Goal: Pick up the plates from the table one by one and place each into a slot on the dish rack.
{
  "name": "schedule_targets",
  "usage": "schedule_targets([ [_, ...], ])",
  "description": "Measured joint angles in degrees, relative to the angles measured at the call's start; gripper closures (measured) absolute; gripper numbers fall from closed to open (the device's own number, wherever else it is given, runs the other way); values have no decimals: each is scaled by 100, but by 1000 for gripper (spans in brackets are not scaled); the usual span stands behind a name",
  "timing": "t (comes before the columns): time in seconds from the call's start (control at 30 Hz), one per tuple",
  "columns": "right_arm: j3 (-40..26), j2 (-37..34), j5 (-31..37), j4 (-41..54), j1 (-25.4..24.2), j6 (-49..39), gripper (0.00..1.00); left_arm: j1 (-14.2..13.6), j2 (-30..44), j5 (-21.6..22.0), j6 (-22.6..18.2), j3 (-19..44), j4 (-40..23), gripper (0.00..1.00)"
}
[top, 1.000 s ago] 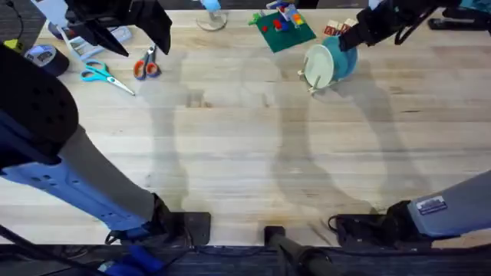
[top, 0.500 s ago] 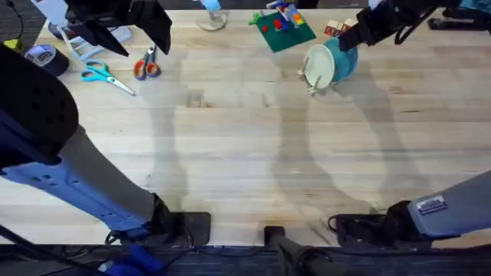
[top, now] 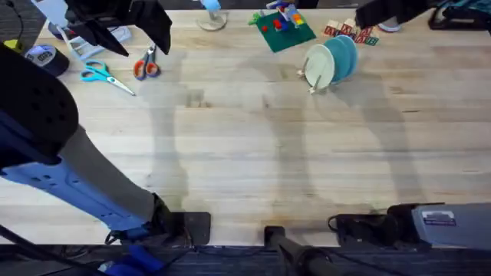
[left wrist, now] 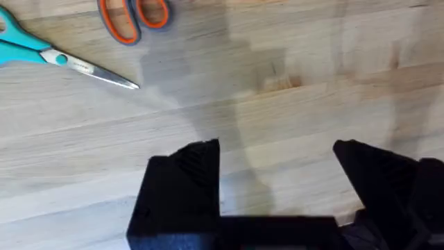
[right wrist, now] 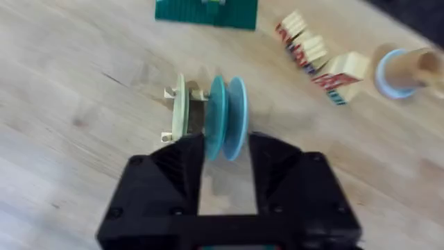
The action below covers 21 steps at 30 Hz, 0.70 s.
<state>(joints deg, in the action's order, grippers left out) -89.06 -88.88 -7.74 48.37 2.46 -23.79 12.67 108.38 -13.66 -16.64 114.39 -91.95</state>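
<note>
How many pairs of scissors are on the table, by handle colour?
Teal-handled scissors: 1
Orange-handled scissors: 1
Total: 2

Even, bright light falls from above on the pale plank wooden table (top: 253, 146), with no glare and only faint, soft-edged grey shadows of the arms running in long bands from the near edge toward the far side. Close under the overhead camera the left arm's dark bulk at the near left is large and blurred. The right wrist view is soft and smeared around the upright teal and cream round plastic plates (right wrist: 222, 118), while the left wrist view is crisp on the wood grain.
</note>
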Motion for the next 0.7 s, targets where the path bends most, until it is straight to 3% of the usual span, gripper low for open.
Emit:
schedule_targets([
  [0.07,-4,277,1,10,0,4,459,0,0,-1,0,0,-1,6],
  [0.2,-7,772,-1,23,0,-5,41,0,0,-1,0,0,-1,6],
  [0.47,-19,1506,-2,496,0,0,6,0,0,-1,0,0,-1,6],
  [0.7,-35,1553,-1,1026,0,2,6,0,-2,-1,0,0,-1,6],
])
